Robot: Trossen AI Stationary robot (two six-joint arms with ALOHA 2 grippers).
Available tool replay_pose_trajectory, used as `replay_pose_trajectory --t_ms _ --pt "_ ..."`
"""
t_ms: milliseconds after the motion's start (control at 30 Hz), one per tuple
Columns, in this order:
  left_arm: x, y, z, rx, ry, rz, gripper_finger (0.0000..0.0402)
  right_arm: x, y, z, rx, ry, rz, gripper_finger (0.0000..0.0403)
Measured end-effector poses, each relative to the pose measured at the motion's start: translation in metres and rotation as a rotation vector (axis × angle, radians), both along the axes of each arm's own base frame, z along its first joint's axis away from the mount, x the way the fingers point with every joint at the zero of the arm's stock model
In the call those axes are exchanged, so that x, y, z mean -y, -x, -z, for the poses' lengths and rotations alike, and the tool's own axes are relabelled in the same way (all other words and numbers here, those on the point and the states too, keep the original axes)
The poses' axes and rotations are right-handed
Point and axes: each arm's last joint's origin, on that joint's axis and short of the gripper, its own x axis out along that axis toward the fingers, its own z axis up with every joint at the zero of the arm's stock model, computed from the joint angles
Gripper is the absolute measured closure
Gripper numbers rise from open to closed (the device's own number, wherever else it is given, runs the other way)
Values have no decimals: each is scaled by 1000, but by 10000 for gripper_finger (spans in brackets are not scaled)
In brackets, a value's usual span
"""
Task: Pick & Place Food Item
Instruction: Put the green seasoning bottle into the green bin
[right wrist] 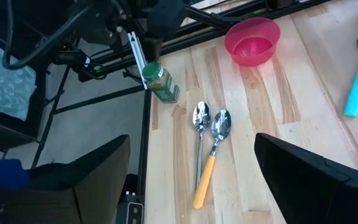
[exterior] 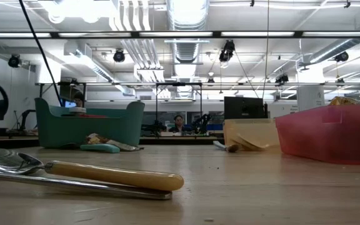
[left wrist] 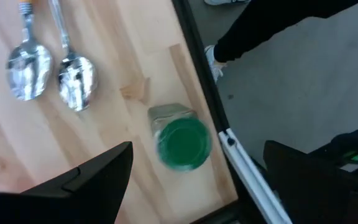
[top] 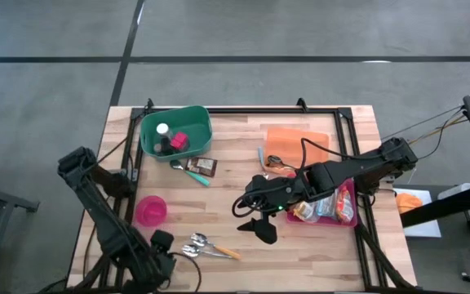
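Wooden table (top: 243,220); red tray (top: 345,219) w/ food packets at its right edge; right gripper (top: 259,229) open, empty, above table just left of tray; left gripper (top: 163,263) open over near edge, by green-lidded spice jar (left wrist: 180,142) & two spoons (right wrist: 208,140).

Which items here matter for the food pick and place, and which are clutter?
Job, likely: green-lidded spice jar, snack packets, red plastic tray, green plastic bin.
Lying about: two metal spoons, pink plastic bowl, orange plastic tray, teal-handled spoon.
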Motion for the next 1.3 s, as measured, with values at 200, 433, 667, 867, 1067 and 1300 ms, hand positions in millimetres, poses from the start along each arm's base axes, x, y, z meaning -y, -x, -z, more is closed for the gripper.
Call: replay_pose_trajectory --t_ms 200,433,667,867,1067,1300 --pt "15 0 18 -4 -45 25 36 -1 0 0 1 4 -5 65" --pt "21 -4 34 -13 -108 23 36 -1 0 0 1 6 -7 65" --pt "25 -3 41 -24 -128 33 36 -3 3 2 -19 14 -14 65" --pt "25 4 52 -31 -149 74 36 -5 4 2 -23 17 -18 65" --pt "24 6 56 -35 -159 89 36 -6 4 3 -34 22 -17 65" --pt "24 7 62 -34 -162 100 36 -5 4 3 -38 16 -11 65"
